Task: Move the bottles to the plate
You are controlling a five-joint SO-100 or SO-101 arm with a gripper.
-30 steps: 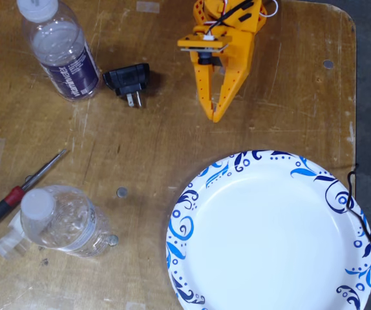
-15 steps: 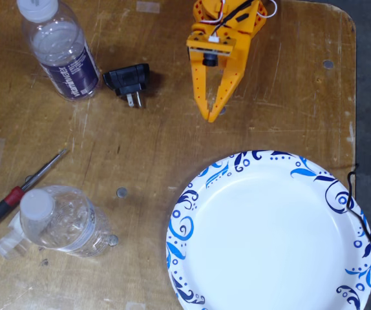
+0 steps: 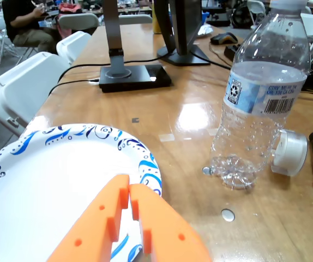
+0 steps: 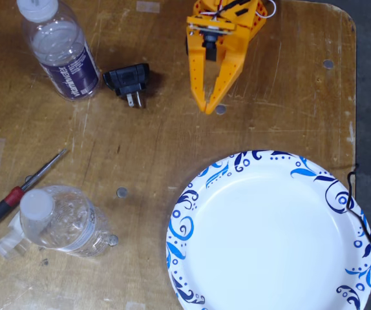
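Observation:
The squat crinkly bottle (image 4: 59, 219) stands upright at the lower left of the fixed view; in the wrist view (image 3: 257, 103) it is at the right. The bottle with the dark purple label (image 4: 59, 55) stands at the top left of the fixed view and is out of the wrist view. The white plate with blue swirls (image 4: 269, 239) lies at the lower right; in the wrist view (image 3: 47, 174) it is at the lower left. My orange gripper (image 4: 209, 108) is shut and empty, near the plate's far rim and well apart from both bottles. In the wrist view its tips (image 3: 129, 183) show against the plate's edge.
A black plug adapter (image 4: 128, 81) lies between the purple-label bottle and my gripper. A red-handled screwdriver (image 4: 11, 197) and a clear tape roll (image 3: 290, 152) lie by the crinkly bottle. Monitor stands (image 3: 134, 76) and white chairs (image 3: 20, 87) are beyond the plate.

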